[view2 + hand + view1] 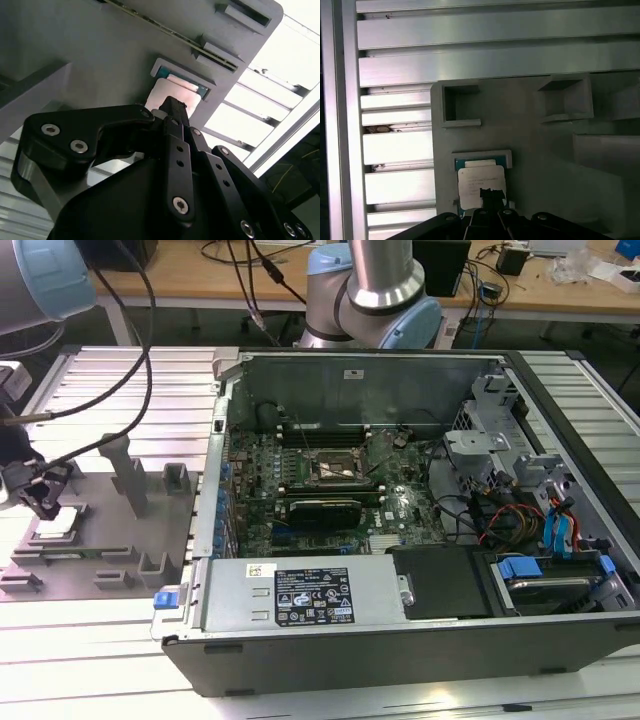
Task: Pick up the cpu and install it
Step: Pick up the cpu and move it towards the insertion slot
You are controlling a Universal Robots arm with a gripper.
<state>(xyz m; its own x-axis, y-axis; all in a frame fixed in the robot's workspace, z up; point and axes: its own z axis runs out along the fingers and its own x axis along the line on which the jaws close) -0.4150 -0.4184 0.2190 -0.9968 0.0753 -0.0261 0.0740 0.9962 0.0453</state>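
One chip [60, 525] lies flat in a shallow recess of the one grey plate [110, 530], which sits just beside the open computer case [330, 640], on the exterior view's left of it. The chip is at the end of the plate farthest from the case.

The one gripper [45, 502] hangs right over the chip. In both wrist views its tip [173, 106] [492, 194] looks drawn together with no gap, over one edge of the chip [162, 95] [480, 180], gripping nothing. Whether it touches the chip I cannot tell.

One dark socket [335, 470] sits on the board in the middle of the case. Between chip and case stand one tall post [130, 475] and several lower blocks. Two black cables [130, 360] droop over the plate.
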